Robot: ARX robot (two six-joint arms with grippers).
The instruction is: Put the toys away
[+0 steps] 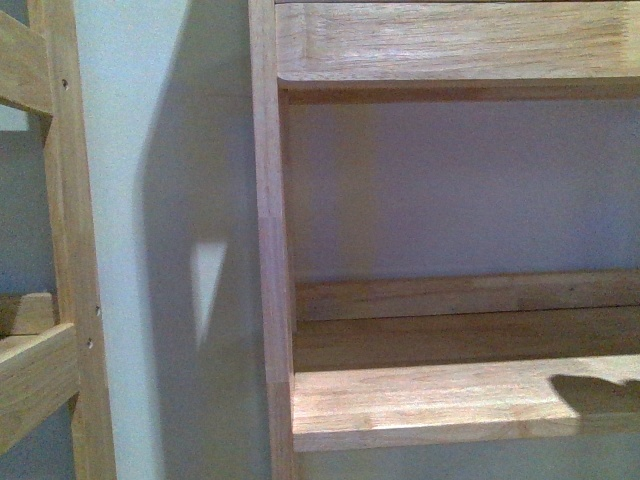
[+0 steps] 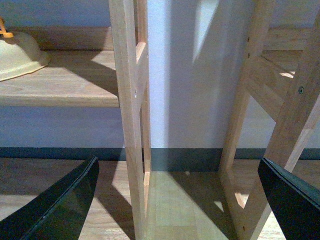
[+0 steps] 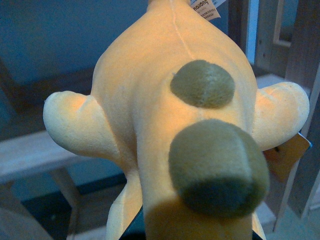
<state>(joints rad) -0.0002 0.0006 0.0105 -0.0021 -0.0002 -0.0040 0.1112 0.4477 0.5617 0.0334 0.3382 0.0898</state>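
The yellow-orange plush animal (image 3: 165, 125) fills the right wrist view, with stubby limbs out to both sides, two olive-green round patches and a white tag (image 3: 206, 7) at its far end. My right gripper (image 3: 192, 235) is shut on it; the fingers are almost wholly hidden under the plush. My left gripper (image 2: 180, 200) is open and empty, its dark fingers (image 2: 60, 205) spread wide above a wooden floor, facing a wooden shelf post (image 2: 131, 125). Neither gripper shows in the front view.
The front view shows a wooden shelf unit (image 1: 450, 395) with bare boards, a second wooden frame (image 1: 60, 300) at the left and a pale wall between. In the left wrist view a cream round toy (image 2: 20, 55) sits on a shelf board, beside a slanted wooden frame (image 2: 280, 110).
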